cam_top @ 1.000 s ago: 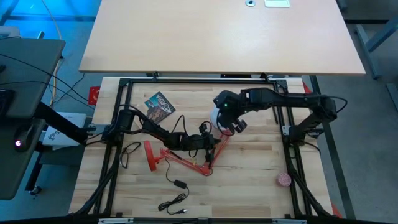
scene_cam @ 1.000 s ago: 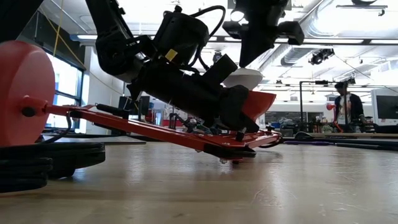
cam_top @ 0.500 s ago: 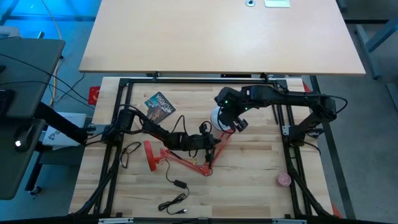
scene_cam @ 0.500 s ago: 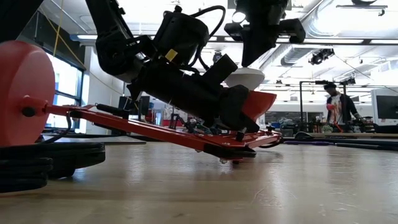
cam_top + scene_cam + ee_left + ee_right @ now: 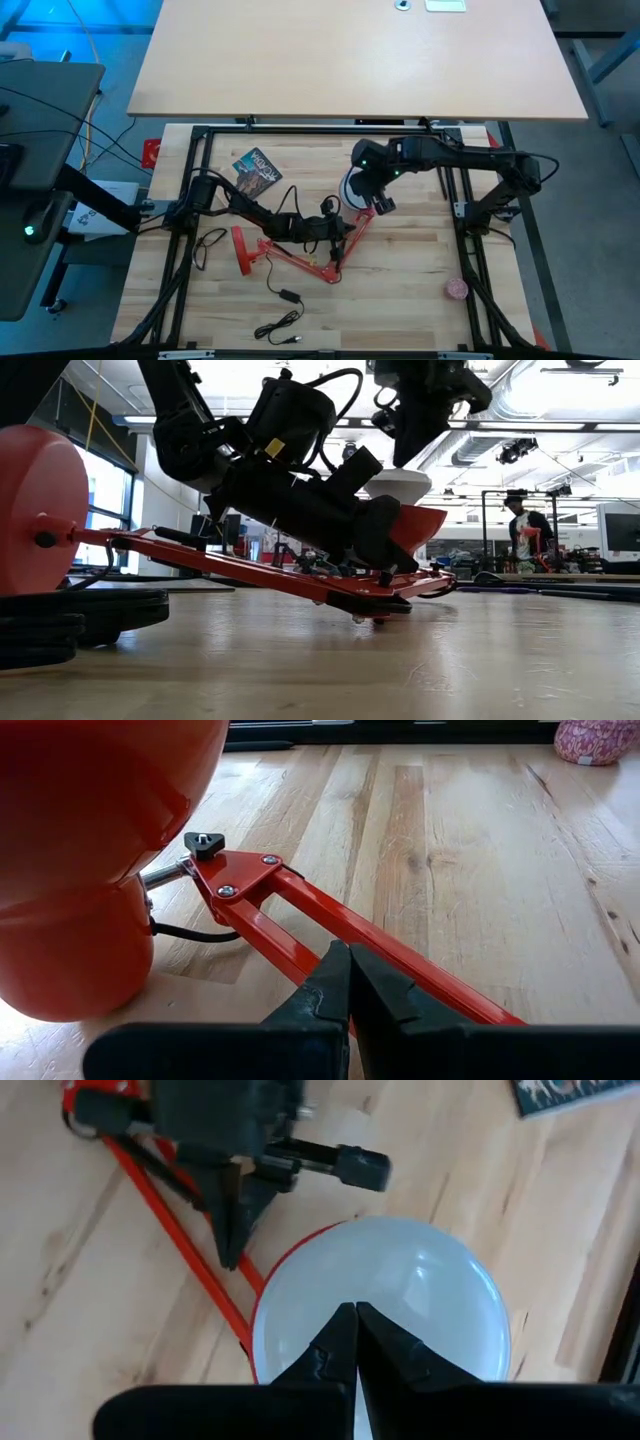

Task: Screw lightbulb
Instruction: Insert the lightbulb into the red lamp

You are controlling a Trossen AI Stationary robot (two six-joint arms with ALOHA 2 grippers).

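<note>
Since the earlier shots, only the right gripper (image 5: 375, 203) has really moved: in the high view its wrist has turned a bit over the lamp head, and in the low view it sits rotated above the white dome. A person in the background has wandered left too. Nothing else budged.

The lightbulb (image 5: 385, 1295) is sitting in the red lamp shade (image 5: 420, 525), dome up, right under the right gripper, whose fingers are pinched together at the dome with nothing grasped between them. The left gripper (image 5: 349, 982) is resting closed on the lamp arm (image 5: 300, 915), pinning it to the wooden table (image 5: 400, 270).

So the bulb looks seated, probably mid-twist; how tight it is can't be told.
</note>
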